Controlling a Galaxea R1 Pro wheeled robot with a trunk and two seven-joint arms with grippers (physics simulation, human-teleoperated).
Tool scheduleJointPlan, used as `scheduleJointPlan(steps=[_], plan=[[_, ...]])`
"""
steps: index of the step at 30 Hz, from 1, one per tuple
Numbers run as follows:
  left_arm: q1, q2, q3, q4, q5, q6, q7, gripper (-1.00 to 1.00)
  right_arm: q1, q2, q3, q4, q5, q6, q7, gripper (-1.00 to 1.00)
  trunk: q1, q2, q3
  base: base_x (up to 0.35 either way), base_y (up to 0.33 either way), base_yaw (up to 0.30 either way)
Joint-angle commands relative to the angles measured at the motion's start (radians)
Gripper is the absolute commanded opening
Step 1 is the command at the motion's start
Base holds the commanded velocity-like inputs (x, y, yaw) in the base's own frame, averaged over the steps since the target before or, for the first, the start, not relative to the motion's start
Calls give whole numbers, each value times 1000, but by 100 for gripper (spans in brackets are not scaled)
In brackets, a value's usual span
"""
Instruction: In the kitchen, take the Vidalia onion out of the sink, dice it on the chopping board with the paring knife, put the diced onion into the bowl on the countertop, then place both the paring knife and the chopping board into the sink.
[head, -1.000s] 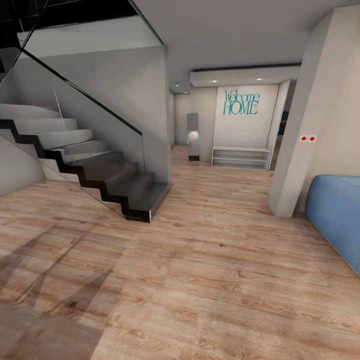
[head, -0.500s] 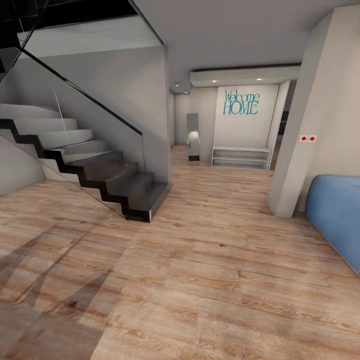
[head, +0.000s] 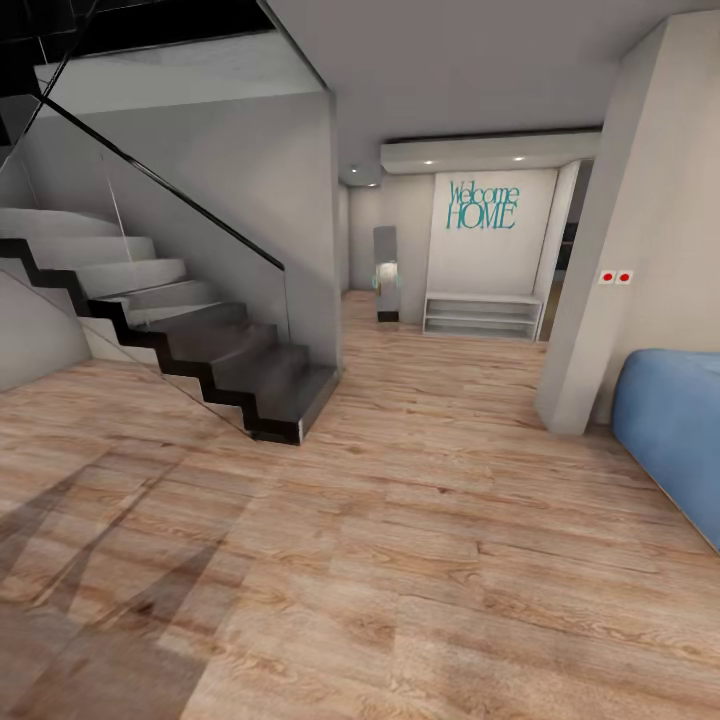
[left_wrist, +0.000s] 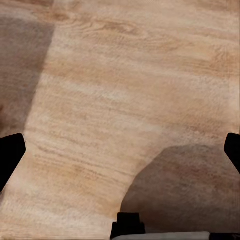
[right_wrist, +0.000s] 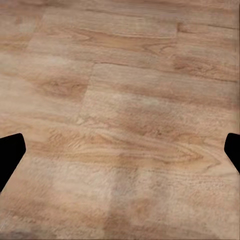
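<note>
Both claws hang w/ fingers spread apart (nothing between): left gripper (left_wrist: 120, 150) and right gripper (right_wrist: 120, 150), wood floor (right_wrist: 130, 100) beneath each.

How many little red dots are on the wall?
2. The red dots sit side by side on the pale pillar at the right: one, the other, above the blue seat.

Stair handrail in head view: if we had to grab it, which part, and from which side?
The slim dark handrail slopes down along the top edge of a glass panel. Probably best taken mid-span from above, fingers straddling it across its slope, since the glass blocks any approach from below. It stands well off across the wood floor.
</note>
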Motion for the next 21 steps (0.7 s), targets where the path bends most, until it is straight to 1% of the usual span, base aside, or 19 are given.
scheduleJointPlan(steps=[1,3,7,9,10,21], plan=[[0,1,0,12,0,-3,0,100,0,0,0,17,0,-31,-4,100,0,0,-1,0,0,0],[0,2,0,24,0,-10,0,100,0,0,0,40,0,-54,-4,100,0,0,-1,0,0,0],[0,6,0,49,2,-65,-1,100,0,-1,-1,121,-1,-111,-4,100,0,0,-1,0,0,0],[0,11,0,55,2,-68,-1,100,0,-1,-2,124,-2,-120,-4,100,0,0,-1,0,0,0],[0,16,0,72,2,-72,-1,100,0,-1,-2,129,-3,-143,-4,100,0,0,-1,0,0,0],[0,15,0,96,2,-73,-1,100,0,-1,-2,130,-3,-149,-6,100,0,0,-1,0,0,0]])
